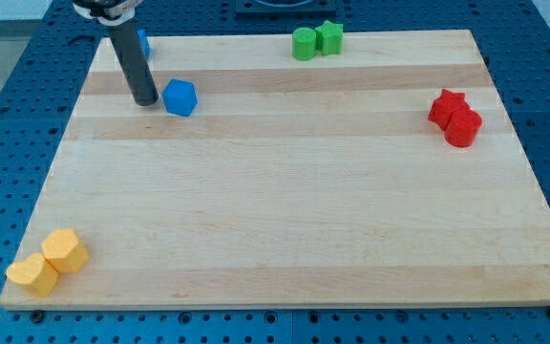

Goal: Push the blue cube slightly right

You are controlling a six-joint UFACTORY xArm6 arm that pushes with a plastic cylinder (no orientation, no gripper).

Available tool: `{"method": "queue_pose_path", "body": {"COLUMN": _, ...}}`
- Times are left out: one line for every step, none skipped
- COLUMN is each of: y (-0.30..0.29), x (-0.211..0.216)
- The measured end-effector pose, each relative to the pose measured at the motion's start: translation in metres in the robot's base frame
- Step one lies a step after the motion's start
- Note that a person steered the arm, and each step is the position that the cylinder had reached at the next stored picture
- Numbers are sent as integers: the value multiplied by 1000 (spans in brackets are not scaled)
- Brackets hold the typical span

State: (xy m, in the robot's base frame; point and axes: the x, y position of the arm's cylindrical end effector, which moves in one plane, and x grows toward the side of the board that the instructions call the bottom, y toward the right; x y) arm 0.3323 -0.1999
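The blue cube (180,97) lies on the wooden board (285,191) near the view's top left. My tip (145,99) stands just to the left of it, a small gap apart. The dark rod rises from the tip toward the view's top left. A second blue block (144,43) shows partly behind the rod, near the board's top edge.
Two green blocks (316,41) sit together at the board's top edge. A red star-shaped block (446,107) and a red cylinder (463,127) touch at the right. Two yellow blocks (50,261) lie at the bottom left corner.
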Motion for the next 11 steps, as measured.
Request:
{"method": "queue_pose_path", "body": {"y": 3, "x": 0}}
{"method": "queue_pose_path", "body": {"y": 10, "x": 0}}
{"method": "queue_pose_path", "body": {"y": 18, "x": 0}}
{"method": "queue_pose_path", "body": {"y": 24, "x": 0}}
{"method": "queue_pose_path", "body": {"y": 28, "x": 0}}
{"method": "queue_pose_path", "body": {"y": 28, "x": 0}}
{"method": "queue_pose_path", "body": {"y": 28, "x": 0}}
{"method": "queue_pose_path", "body": {"y": 32, "x": -7}}
{"method": "queue_pose_path", "body": {"y": 32, "x": -7}}
{"method": "queue_pose_path", "body": {"y": 32, "x": -9}}
{"method": "queue_pose_path", "body": {"y": 32, "x": -19}}
